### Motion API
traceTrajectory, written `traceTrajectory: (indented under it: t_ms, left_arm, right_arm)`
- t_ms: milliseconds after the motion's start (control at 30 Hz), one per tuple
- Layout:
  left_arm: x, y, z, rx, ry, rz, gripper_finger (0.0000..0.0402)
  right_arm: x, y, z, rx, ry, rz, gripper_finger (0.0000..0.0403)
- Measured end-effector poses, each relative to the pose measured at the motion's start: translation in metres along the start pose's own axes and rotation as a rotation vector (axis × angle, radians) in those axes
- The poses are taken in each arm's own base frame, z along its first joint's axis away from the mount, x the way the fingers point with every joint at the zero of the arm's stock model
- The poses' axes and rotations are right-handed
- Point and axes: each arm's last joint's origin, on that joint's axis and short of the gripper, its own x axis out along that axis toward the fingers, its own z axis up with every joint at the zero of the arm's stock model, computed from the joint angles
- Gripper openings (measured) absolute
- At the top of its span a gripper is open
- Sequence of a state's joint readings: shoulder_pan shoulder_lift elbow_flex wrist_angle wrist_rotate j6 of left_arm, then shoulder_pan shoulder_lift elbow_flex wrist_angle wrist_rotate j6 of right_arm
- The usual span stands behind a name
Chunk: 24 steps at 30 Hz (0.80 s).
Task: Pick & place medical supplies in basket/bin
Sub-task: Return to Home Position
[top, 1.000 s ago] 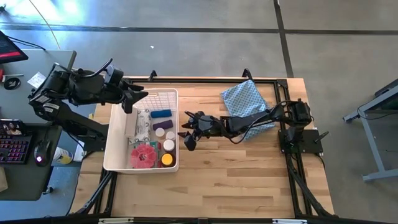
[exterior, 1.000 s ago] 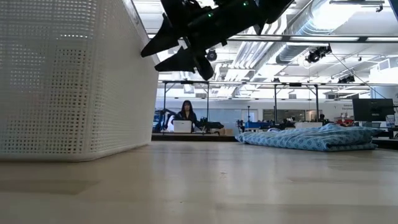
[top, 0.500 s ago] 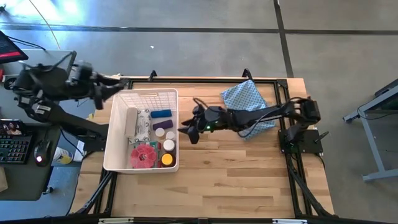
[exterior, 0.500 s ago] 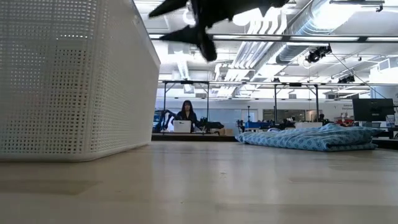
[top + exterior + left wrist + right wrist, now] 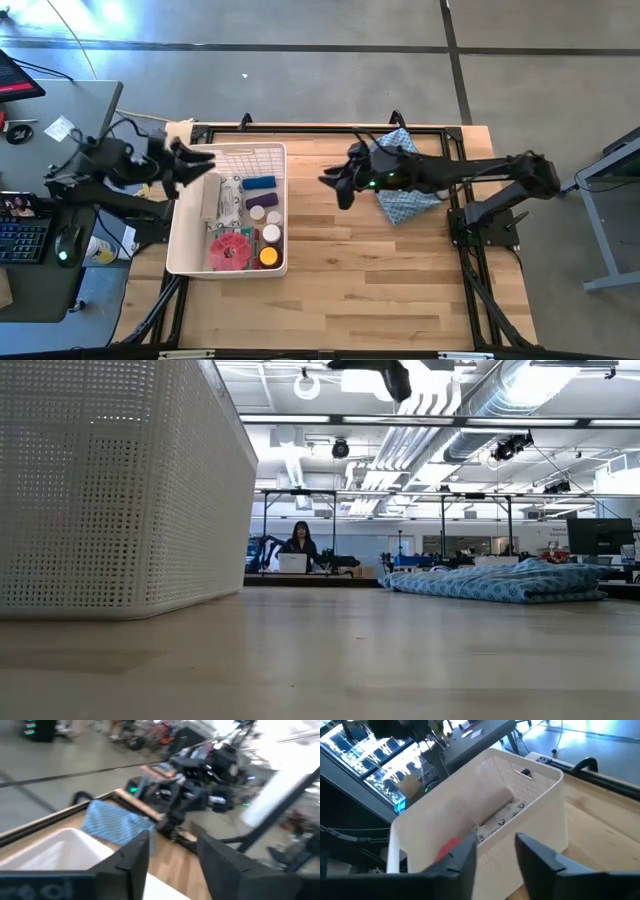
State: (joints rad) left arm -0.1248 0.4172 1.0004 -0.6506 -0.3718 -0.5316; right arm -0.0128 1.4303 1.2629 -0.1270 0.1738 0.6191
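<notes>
The white slotted basket (image 5: 180, 225) stands at the table's left and holds the medical supplies: a blue cylinder (image 5: 260, 183), a purple one (image 5: 256, 202), white-capped jars (image 5: 271, 216), a red disc (image 5: 231, 250), a yellow-capped bottle (image 5: 268, 257) and printed packets (image 5: 212, 197). My left gripper (image 5: 202, 165) hovers at the basket's far left corner, open and with nothing in it (image 5: 172, 857). High over the table, between the basket and the blue cloth, my right gripper (image 5: 335, 187) is also open and holds nothing (image 5: 495, 852). It faces the basket (image 5: 540, 805).
A blue patterned cloth (image 5: 398, 160) lies crumpled at the table's far right, partly under my right arm. Bare wood lies between the basket and the cloth and along the near edge. A desk with a keyboard (image 5: 22, 240) stands left of the table. A person (image 5: 299, 540) sits in the room behind.
My right gripper has risen from low beside the basket's right wall and drawn back toward the table's far right, nearly leaving the top of the low view. My left gripper has pulled back from over the basket's far end toward the table's left edge, and its arm has folded.
</notes>
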Motion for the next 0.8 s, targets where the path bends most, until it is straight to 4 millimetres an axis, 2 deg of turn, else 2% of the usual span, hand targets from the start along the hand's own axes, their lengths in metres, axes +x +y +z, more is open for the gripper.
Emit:
traceTrajectory:
  t_ms: [100, 200, 267, 300, 467, 600, 700, 800]
  left_arm:
    - [0.005, 0.008, -0.020, 0.005, -0.023, -0.083, 0.0156]
    - [0.007, 0.016, -0.038, -0.007, -0.048, -0.152, 0.0086]
    - [0.006, 0.021, -0.048, -0.010, -0.085, -0.193, 0.0033]
    - [0.006, 0.024, -0.052, -0.011, -0.110, -0.211, 0.0022]
    - [0.000, 0.038, -0.072, -0.053, -0.244, -0.273, 0.0047]
    - [0.008, 0.044, -0.089, -0.062, -0.269, -0.306, 0.0022]
    - [0.011, 0.041, -0.090, -0.073, -0.319, -0.400, 0.0021]
    - [0.021, 0.044, -0.102, -0.069, -0.308, -0.404, 0.0034]
  right_arm:
    - [-0.015, 0.000, 0.005, -0.015, 0.008, -0.005, 0.0075]
    - [-0.026, 0.001, 0.008, -0.020, 0.013, -0.008, 0.0018]
    - [-0.032, 0.001, 0.010, -0.019, 0.011, -0.003, 0.0008]
    - [-0.034, 0.001, 0.011, -0.015, 0.012, -0.003, 0.0013]
    - [-0.044, 0.002, 0.015, 0.015, 0.002, 0.004, 0.0021]
    - [-0.053, 0.003, 0.020, 0.037, -0.019, 0.020, 0.0003]
    - [-0.062, 0.004, 0.023, 0.043, -0.035, 0.029, 0.0008]
    - [-0.068, 0.003, 0.025, 0.044, -0.042, 0.017, 0.0003]
